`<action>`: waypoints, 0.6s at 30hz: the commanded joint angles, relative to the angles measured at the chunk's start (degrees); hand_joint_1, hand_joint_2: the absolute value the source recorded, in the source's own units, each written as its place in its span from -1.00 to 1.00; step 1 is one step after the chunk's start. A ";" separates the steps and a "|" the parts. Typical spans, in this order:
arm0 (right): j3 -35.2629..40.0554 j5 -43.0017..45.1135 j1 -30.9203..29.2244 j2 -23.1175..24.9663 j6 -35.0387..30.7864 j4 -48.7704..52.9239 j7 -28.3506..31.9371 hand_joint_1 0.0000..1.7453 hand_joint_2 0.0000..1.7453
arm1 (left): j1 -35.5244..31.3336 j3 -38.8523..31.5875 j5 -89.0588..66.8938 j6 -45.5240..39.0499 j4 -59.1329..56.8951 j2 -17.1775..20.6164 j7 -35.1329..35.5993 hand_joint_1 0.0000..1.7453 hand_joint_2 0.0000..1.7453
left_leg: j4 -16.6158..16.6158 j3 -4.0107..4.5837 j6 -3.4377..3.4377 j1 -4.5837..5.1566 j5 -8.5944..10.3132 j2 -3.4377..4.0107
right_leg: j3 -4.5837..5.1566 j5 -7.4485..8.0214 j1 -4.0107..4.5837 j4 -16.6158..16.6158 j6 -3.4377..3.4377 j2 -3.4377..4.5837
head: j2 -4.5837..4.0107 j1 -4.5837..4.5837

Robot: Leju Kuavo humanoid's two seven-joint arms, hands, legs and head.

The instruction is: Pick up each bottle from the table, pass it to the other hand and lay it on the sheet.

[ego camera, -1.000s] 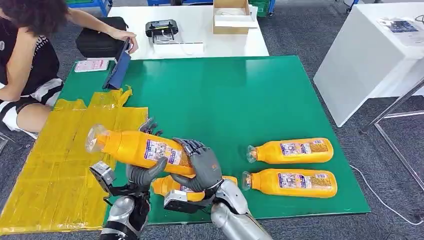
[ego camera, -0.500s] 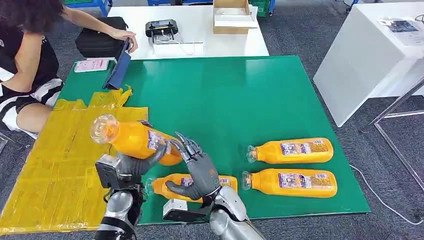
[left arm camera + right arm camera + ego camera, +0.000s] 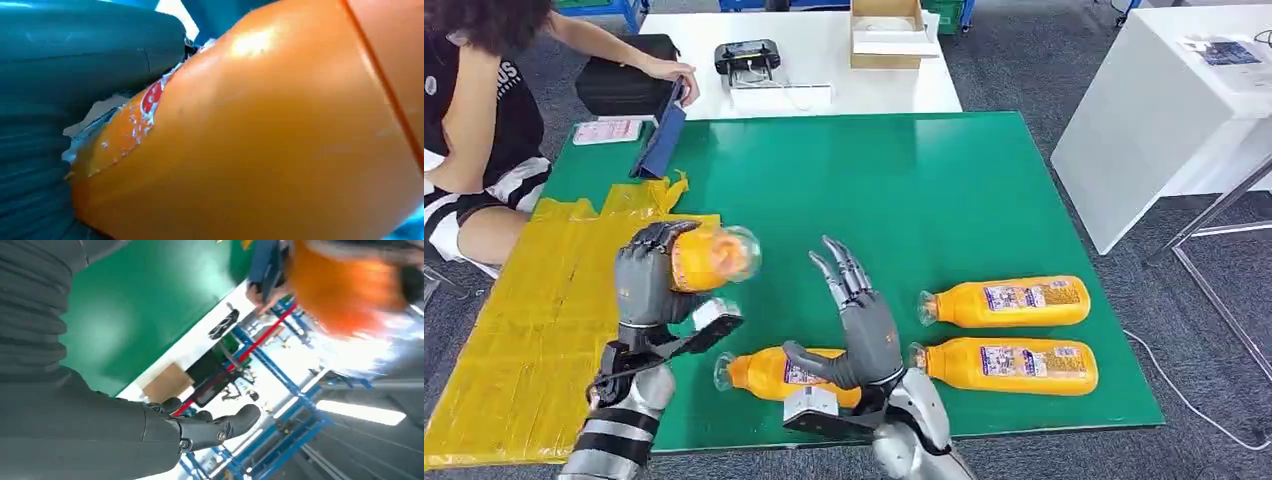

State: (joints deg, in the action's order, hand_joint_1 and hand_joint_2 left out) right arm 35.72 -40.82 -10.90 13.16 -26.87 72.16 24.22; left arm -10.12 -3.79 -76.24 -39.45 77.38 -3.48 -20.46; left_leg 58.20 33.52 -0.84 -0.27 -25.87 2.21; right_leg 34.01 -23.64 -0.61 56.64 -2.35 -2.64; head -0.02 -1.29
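One orange bottle (image 3: 709, 257) was gripped in the left hand (image 3: 646, 275), above the yellow sheet's (image 3: 534, 330) right edge. The right hand (image 3: 859, 322) was spread and empty. The bottle should be lowered flat before release. Three bottles (image 3: 1004, 302) were counted on the green table (image 3: 894, 190).

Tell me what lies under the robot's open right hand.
Under the right hand an orange bottle lies on its side on the green table, cap end toward the yellow sheet. The palm and wrist cover its other end, so its base stays hidden.
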 commanded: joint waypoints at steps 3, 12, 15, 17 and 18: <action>-1.12 -3.97 1.75 -5.67 3.56 8.05 -0.72 -1.00 1.00 | -7.02 6.49 -13.76 -0.55 -26.58 18.73 23.74 1.00 1.00 | -0.19 -0.39 0.13 -0.09 0.00 0.21 | -0.18 0.03 0.06 -0.10 0.23 0.52 | 0.00 -0.02; -0.81 -4.16 1.39 -5.86 3.29 7.34 -1.25 -1.00 1.00 | -7.84 8.12 -13.76 -0.55 -30.21 18.77 25.12 1.00 1.00 | -0.04 -0.07 0.08 -0.15 0.04 0.37 | 0.09 0.11 0.14 0.01 0.24 0.50 | 0.00 -0.02; -2.24 -2.80 2.57 -6.44 0.95 8.64 -1.09 -1.00 1.00 | -8.92 8.42 -13.73 -0.55 -37.66 17.85 28.09 1.00 1.00 | -0.10 -0.15 0.09 -0.06 0.05 0.28 | 0.01 0.09 0.07 -0.02 0.25 0.42 | 0.00 -0.02; -3.02 -1.19 3.63 -6.91 0.09 10.56 -0.02 -1.00 1.00 | -9.51 7.12 -13.76 -0.55 -41.08 17.76 29.06 1.00 1.00 | -0.11 -0.20 0.10 -0.08 0.04 0.22 | -0.05 0.09 0.08 -0.04 0.27 0.47 | 0.00 -0.02; -3.19 -1.01 3.88 -7.15 0.01 11.13 0.07 -1.00 1.00 | -9.75 6.20 -13.43 -0.55 -42.12 17.50 28.73 1.00 1.00 | -0.08 -0.13 0.09 -0.06 0.04 0.31 | 0.03 0.10 0.07 -0.02 0.25 0.47 | 0.00 -0.04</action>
State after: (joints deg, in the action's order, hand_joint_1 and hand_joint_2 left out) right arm 34.84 -44.39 -8.14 9.12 -24.72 80.21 23.08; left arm -15.19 2.03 -88.96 -39.91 51.70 14.53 7.04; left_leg 58.19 33.52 -0.77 -0.33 -25.85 2.70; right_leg 34.18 -23.51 -0.51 56.68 -2.14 -2.19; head -0.02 -1.33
